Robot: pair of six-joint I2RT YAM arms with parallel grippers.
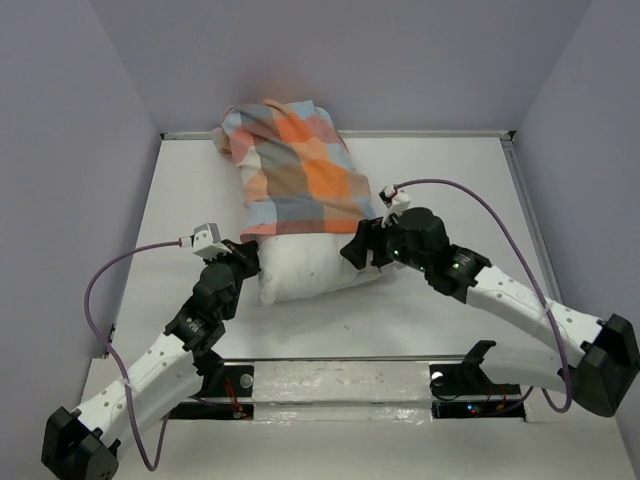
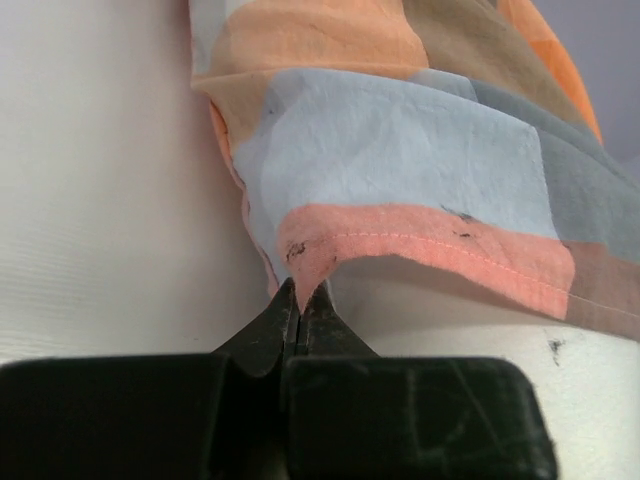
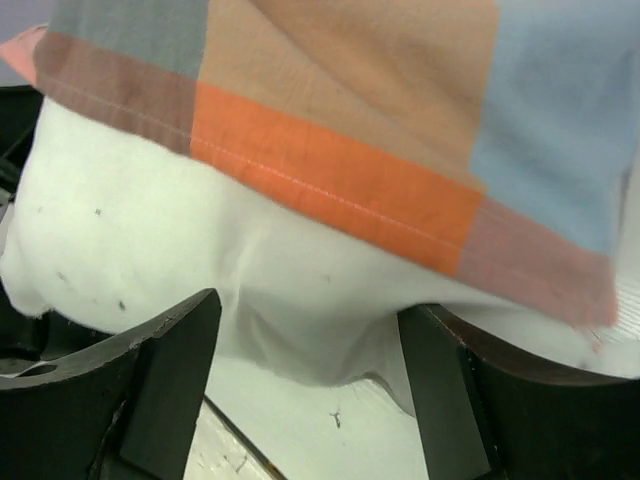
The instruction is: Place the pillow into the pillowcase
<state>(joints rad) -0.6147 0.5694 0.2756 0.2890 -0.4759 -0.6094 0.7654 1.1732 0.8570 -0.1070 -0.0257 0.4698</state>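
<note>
- Pillow [image 1: 305,268] lies at the centre of the top view on the table [image 1: 450,200]. Most of it is inside the pillowcase [image 1: 300,170], and only its near white end shows below the checked cloth.
- Your left gripper [image 2: 298,292] has its jaws pressed together with the hem [image 2: 430,245] corner right at their tips. It looks like a pinch on the cloth.
- Your right gripper [image 3: 308,330] stands wide, one finger on each side of the white bulge, gripping nothing.
- Expect the pillow to be light, plump and springy. It squashes under a squeeze and puffs back, so it likely drags against the cloth.
- Treat the case as thin and limp; it could slip from a shallow pinch.
- Take hold at the stitched hem on both sides of the opening, where the cloth is doubled, and draw it toward the bottom of the frame over the bare end.
</note>
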